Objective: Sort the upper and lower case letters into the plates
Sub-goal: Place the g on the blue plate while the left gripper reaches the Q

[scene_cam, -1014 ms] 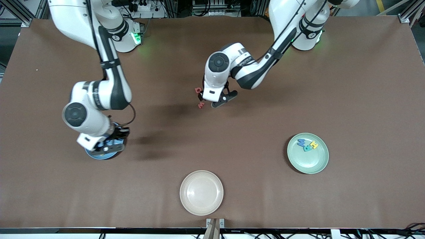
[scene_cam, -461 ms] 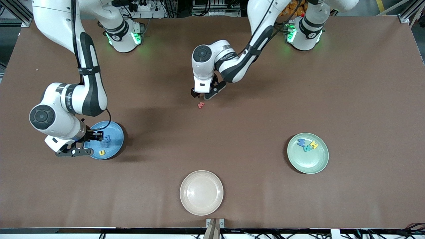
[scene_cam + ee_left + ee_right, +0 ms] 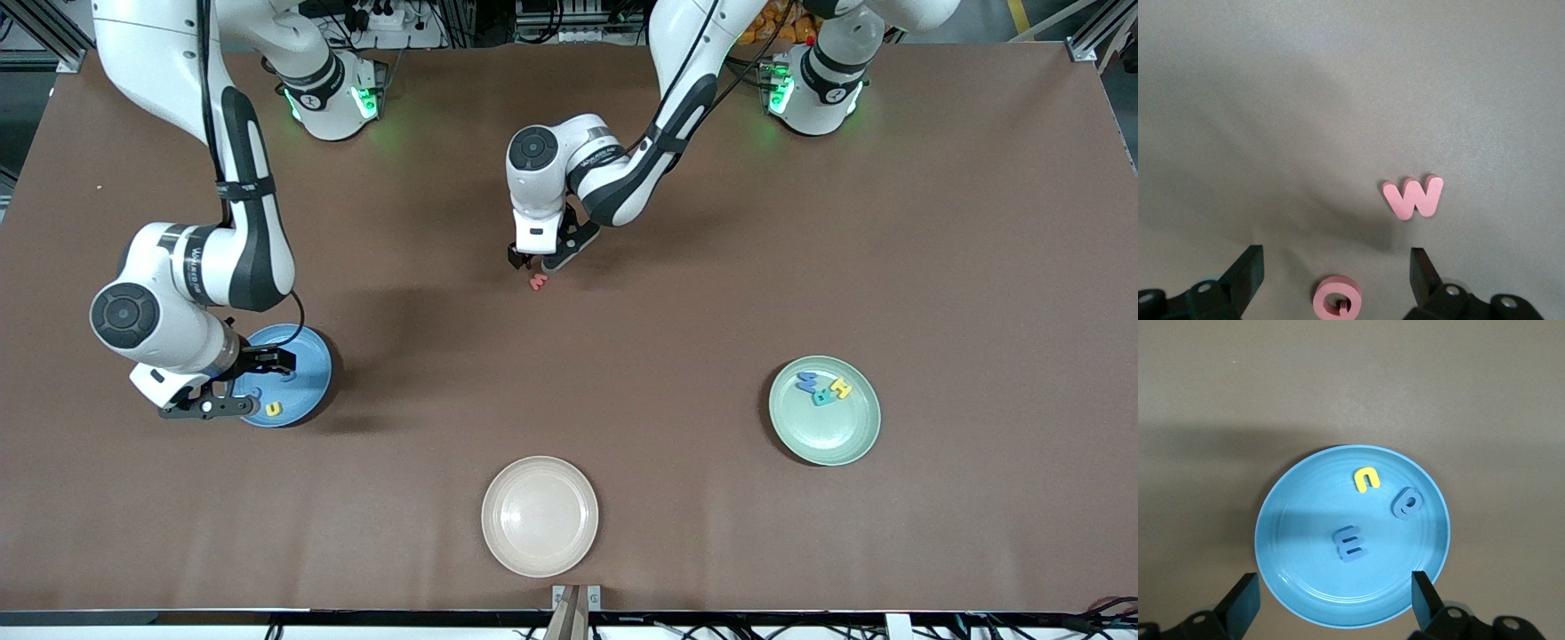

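Two pink letters left on the desk [image 3: 676,293]
Left gripper [image 3: 1337,283] fingers spread wide, empty, around the half-cropped curled letter [image 3: 1338,298]; right gripper [image 3: 1333,603], open and empty, hangs over the blue plate [image 3: 1285,540].

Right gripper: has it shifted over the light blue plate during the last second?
Yes. The right gripper has slid off the light blue plate's middle toward the right arm's end, uncovering its letters.

3 letters [image 3: 1371,507] in blue plate [image 3: 1291,540], 3 in mint plate [image 3: 836,440].
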Controlling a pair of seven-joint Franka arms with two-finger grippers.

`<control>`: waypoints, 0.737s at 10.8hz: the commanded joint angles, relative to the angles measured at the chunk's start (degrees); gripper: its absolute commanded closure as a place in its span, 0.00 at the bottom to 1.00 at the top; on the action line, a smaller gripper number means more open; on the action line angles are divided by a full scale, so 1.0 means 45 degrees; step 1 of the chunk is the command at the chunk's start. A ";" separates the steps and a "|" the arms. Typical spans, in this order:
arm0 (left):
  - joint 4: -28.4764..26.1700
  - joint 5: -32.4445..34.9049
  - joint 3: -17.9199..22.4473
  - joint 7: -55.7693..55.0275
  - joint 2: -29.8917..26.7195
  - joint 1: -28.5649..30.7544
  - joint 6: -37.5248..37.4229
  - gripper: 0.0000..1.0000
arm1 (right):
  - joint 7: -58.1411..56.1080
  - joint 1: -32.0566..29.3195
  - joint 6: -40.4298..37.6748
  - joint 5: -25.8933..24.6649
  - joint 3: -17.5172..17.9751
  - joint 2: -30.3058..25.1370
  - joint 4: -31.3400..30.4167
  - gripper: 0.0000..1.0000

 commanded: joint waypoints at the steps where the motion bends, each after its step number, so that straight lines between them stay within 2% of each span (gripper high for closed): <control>1: 0.0422 0.0110 0.0526 -0.0794 0.0419 -0.0744 0.0283 0.18 | 0.0850 0.0193 -0.0077 -0.0078 0.0039 0.0168 0.0123 0.00; 2: 0.0617 0.0110 0.0740 -0.0990 0.0653 -0.1017 0.0362 0.21 | 0.0988 0.0252 -0.0077 -0.0078 0.0039 0.0207 0.0123 0.00; 6: 0.0912 0.0091 0.0859 -0.1227 0.0870 -0.1429 0.0363 0.22 | 0.0990 0.0252 -0.0135 -0.0078 0.0039 0.0246 0.0123 0.00; 7: 0.0912 0.0091 0.0859 -0.1266 0.0851 -0.1507 0.0363 0.24 | 0.0990 0.0252 -0.0135 -0.0078 0.0039 0.0246 0.0123 0.00; 8: 0.0912 0.0091 0.0859 -0.1285 0.0851 -0.1527 0.0363 0.32 | 0.0970 0.0252 -0.0155 -0.0078 0.0039 0.0246 0.0123 0.00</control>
